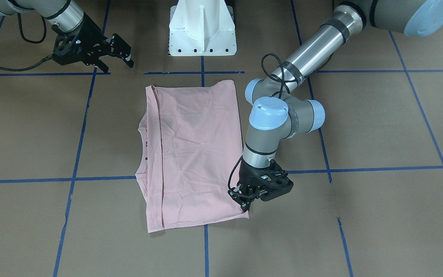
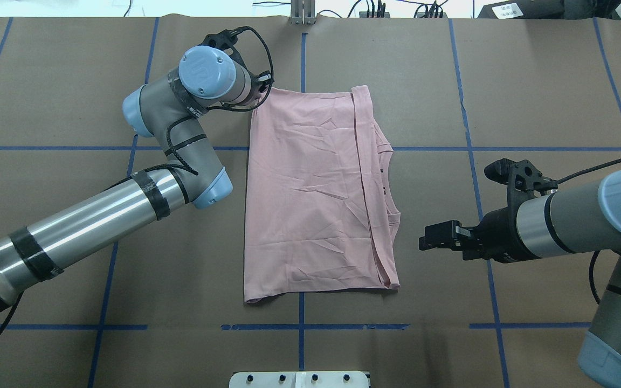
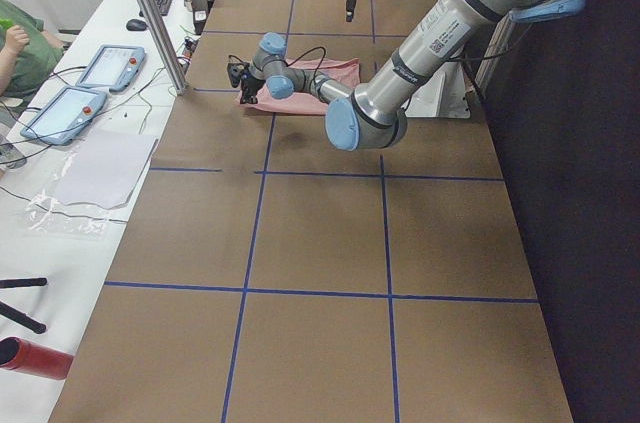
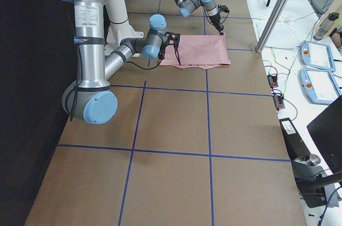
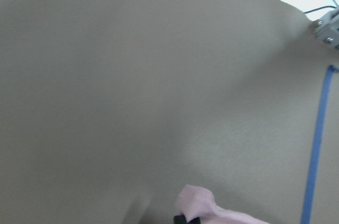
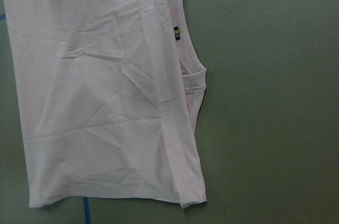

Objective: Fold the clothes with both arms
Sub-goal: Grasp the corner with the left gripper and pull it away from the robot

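Shirt (image 2: 310, 194) folded to a broad rectangle — left pincer (image 1: 245, 204) clamped on its corner by the surface's (image 2: 547, 81) far edge, right pincer (image 1: 117, 64) apart, idle — crosswise fold left, I reckon

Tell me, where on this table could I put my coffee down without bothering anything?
Bare brown paper table lies beyond the right claw, at the far right, and between the pale pink cotton T-shirt and the white pedestal base. Crowded along the shirt's left edge, where the left claw and arm reach.

text: none legible | labels, brands: none legible | numbers, signs: none legible
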Available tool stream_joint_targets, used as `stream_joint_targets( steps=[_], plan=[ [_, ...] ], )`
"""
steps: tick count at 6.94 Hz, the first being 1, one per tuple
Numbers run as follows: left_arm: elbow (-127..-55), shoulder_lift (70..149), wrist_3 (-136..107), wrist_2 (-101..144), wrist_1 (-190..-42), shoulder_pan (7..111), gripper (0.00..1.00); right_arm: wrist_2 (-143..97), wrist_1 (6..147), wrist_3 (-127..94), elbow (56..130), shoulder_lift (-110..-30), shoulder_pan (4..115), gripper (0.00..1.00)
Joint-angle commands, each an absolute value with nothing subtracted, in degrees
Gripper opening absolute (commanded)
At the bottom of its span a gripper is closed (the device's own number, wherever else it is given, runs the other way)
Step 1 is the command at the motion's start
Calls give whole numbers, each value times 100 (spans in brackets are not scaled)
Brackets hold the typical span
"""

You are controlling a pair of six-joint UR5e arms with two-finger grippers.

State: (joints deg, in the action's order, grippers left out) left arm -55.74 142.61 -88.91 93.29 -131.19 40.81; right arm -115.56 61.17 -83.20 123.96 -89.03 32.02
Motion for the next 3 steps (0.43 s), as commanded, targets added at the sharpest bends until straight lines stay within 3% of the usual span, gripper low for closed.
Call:
stream_joint_targets(
  steps=[1, 2, 3],
  plan=[
    [-5047, 14387, -8719, 9150, -13666, 4087, 0, -11549, 6117, -8323, 12401, -8877, 3199, 100],
    [-5045, 14388, -8719, 9149, -13667, 4157, 29, -11549, 6117, -8323, 12393, -8851, 3208, 100],
    [-5054, 14370, -8432, 9158, -13658, 4227, 99, -11531, 6117, -8323, 12393, -8842, 3199, 100]
  ],
)
